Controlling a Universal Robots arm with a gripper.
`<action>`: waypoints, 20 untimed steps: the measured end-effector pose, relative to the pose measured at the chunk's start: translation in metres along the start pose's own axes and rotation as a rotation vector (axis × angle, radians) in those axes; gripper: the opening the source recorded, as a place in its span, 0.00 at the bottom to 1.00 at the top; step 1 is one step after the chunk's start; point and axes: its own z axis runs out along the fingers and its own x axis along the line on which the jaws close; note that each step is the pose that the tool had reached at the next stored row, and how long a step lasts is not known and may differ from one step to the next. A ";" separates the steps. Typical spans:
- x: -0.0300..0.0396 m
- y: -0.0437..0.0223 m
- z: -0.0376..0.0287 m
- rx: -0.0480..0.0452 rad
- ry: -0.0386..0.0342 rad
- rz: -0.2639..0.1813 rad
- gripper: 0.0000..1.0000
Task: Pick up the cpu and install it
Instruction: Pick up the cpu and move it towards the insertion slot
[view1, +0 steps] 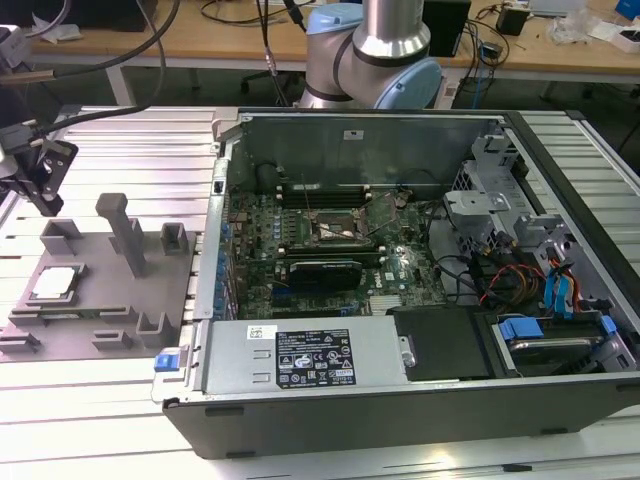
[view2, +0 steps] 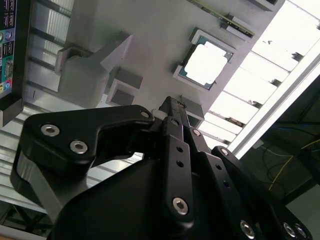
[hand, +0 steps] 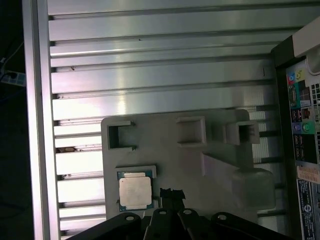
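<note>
The cpu (view1: 55, 283) is a small square chip with a shiny metal top. It lies flat in a recess of the grey fixture plate (view1: 105, 300) at the exterior view's left. My gripper (view1: 45, 200) hangs above the plate's far left corner, apart from the cpu, shut with nothing in it. In the second wrist view the gripper (view2: 172, 104) has the cpu (view2: 205, 64) just beyond its tips. The first wrist view shows the gripper (hand: 171, 192) right beside the cpu (hand: 135, 193). The open socket (view1: 340, 232) sits on the motherboard in the computer case.
The open computer case (view1: 400, 400) fills the middle and the exterior view's right, with cables and drive bays inside. Grey upright blocks (view1: 122, 230) rise from the fixture plate near the cpu. A ribbed aluminium table (view1: 130, 150) lies under everything.
</note>
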 end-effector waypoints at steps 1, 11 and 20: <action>0.0000 0.0000 0.0000 0.0000 0.0000 0.000 0.11; 0.0060 -0.0006 0.0046 -0.0004 -0.0045 0.000 0.11; 0.0157 -0.0091 0.0258 -0.0003 -0.0040 0.000 0.11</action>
